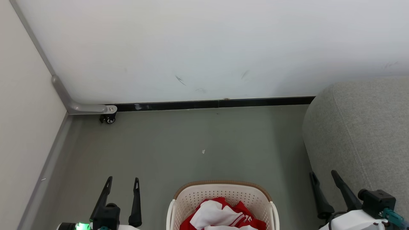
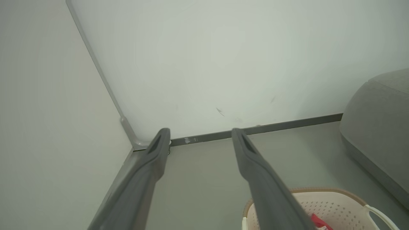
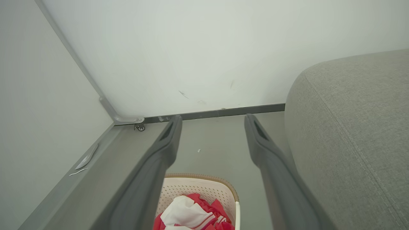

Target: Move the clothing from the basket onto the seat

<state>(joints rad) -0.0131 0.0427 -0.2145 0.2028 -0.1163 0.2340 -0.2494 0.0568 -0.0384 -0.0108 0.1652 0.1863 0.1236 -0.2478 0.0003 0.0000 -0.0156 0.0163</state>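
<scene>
The cream basket (image 1: 220,193) with a tan rim stands on the floor at the bottom middle of the head view, and red and white clothing (image 1: 220,215) is heaped inside it. The grey fabric seat (image 1: 361,134) fills the right side. My left gripper (image 1: 123,180) hangs open to the left of the basket, nothing between its fingers. My right gripper (image 1: 323,175) is open too, to the right of the basket, over the seat's left edge. The wrist views show the basket (image 2: 329,203) (image 3: 198,188), the clothing (image 3: 188,214) and the seat (image 2: 380,127) (image 3: 351,134), each past an open gripper (image 2: 200,131) (image 3: 213,117).
A white wall with a dark baseboard (image 1: 211,103) closes off the back, and a second pale panel (image 1: 25,127) runs along the left. A small caster wheel (image 1: 109,118) on a grey bracket sits in the corner. Bare grey floor (image 1: 198,143) lies between the basket and the wall.
</scene>
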